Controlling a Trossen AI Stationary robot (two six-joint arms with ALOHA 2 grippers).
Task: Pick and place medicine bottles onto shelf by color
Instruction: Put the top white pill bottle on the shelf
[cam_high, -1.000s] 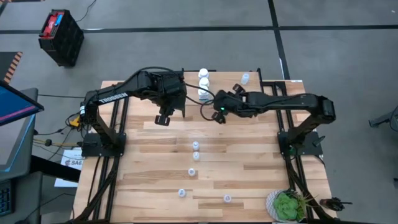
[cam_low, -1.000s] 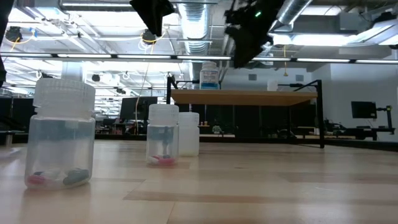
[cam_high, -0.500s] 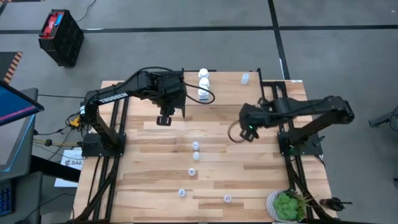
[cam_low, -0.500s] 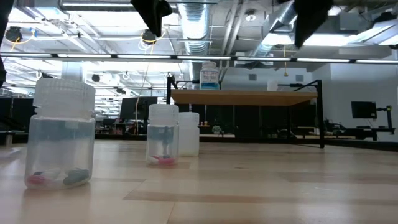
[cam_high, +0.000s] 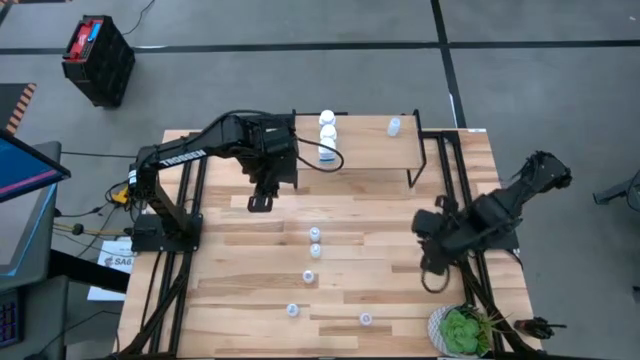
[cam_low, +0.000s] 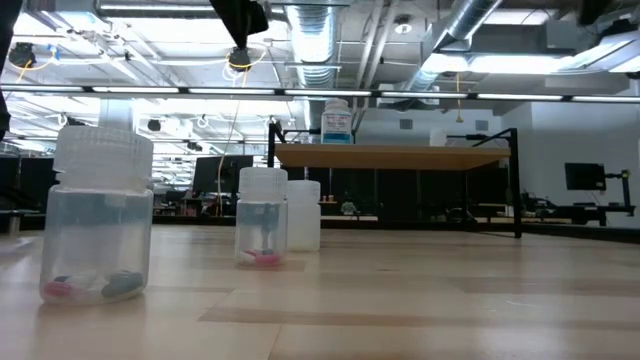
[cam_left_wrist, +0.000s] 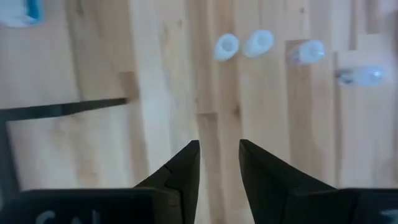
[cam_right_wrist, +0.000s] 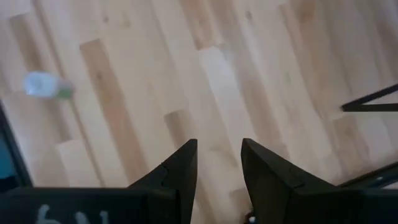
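Note:
The shelf (cam_high: 365, 160) stands at the table's far side on thin black legs. On it stand three white medicine bottles (cam_high: 327, 135) in a row and one pale blue bottle (cam_high: 393, 126). Several pale blue bottles (cam_high: 315, 241) stand on the tabletop, strung from its middle toward the near edge. My left gripper (cam_high: 258, 204) hangs open over the table just near of the shelf's left end, with nothing between its fingers (cam_left_wrist: 217, 146). My right gripper (cam_high: 434, 283) is open and empty (cam_right_wrist: 217, 144) above the table's near right part.
A green potted plant (cam_high: 462, 330) sits at the near right corner, close to my right gripper. The shelf's black legs (cam_high: 412, 175) stand between the two arms. A black crate (cam_high: 98, 58) is on the floor beyond the table.
My right gripper has swung away from the shelf toward the table's near right part, turning as it went and staying open. The pale blue bottle stays on the shelf. My left gripper has kept its place and tipped slightly.

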